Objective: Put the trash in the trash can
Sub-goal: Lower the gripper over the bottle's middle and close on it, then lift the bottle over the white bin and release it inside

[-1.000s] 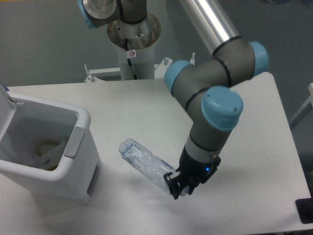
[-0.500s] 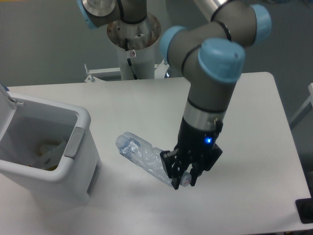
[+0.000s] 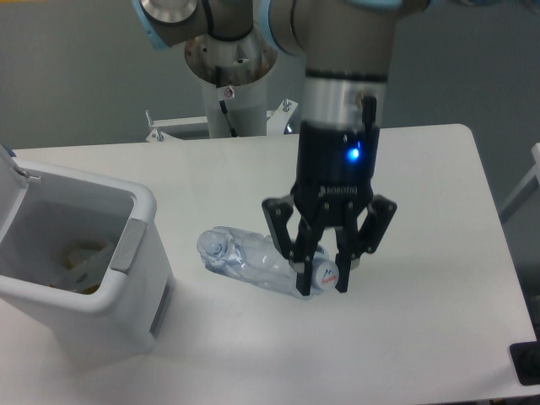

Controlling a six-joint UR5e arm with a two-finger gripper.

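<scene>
High, perhaps frontal view over table (image 3: 439,211)

arm vertical, gripper (image 3: 323,277) pointing down, fingers clamped.

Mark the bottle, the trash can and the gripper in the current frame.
bottle (image 3: 245,256): fixed camera, crumpled clear body.
trash can (image 3: 137,239): fixed camera, right wall near the grey handle panel.
gripper (image 3: 323,268): fixed camera, midway between the fingertips, at the bottle's cap end.
</scene>
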